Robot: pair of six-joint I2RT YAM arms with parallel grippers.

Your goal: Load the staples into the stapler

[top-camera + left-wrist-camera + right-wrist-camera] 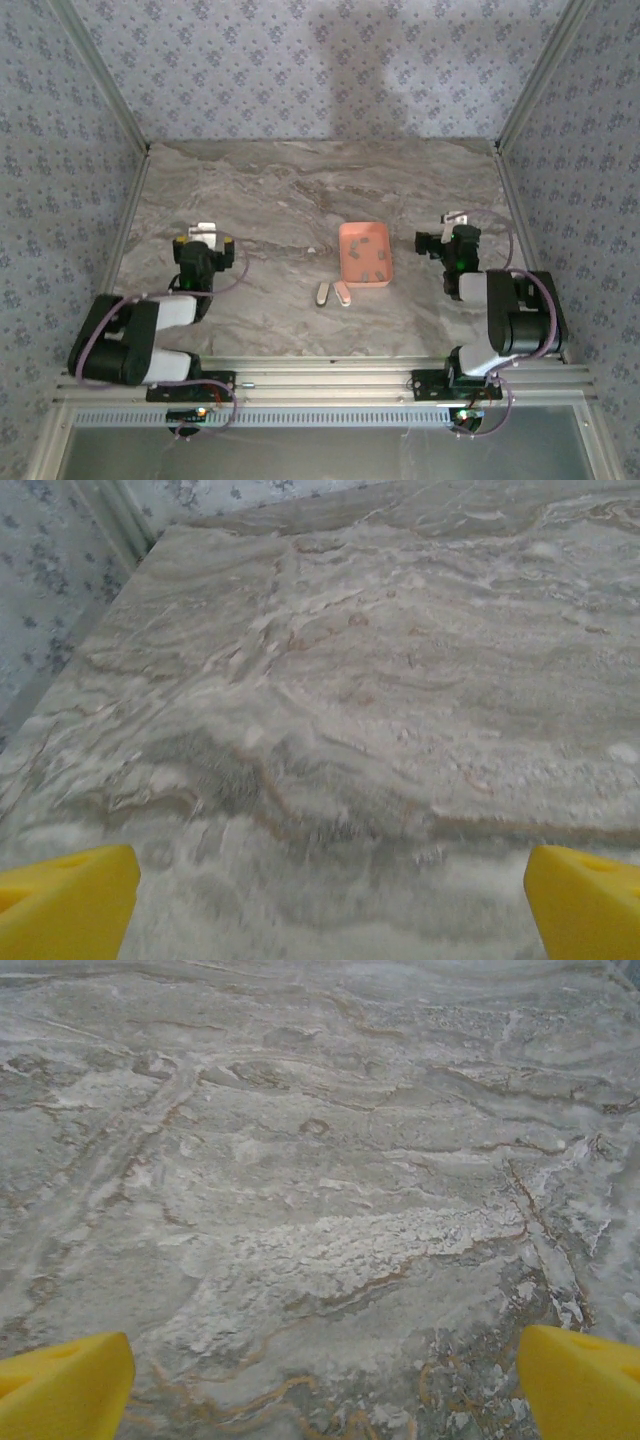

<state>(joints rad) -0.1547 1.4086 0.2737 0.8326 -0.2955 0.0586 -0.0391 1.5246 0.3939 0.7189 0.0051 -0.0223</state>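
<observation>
The staples (368, 268) lie scattered in the salmon tray (342, 240) near the middle of the table (250, 200), and the pale stapler (343, 293) sits just at the tray's 7 o'clock. The staples look tiny, light and stiff, yet slippery and likely to snap apart, so a gentle pinch across a strip's long sides seems best. The left gripper (203, 232) hangs at the tray's 9 o'clock and the right gripper (455, 220) at its 3 o'clock. Both arms are folded low, with jaws spread wide and empty.

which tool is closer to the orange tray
Right. The right tool is just right of the orange tray; the left tool is farther off on the tray's other side.
</observation>
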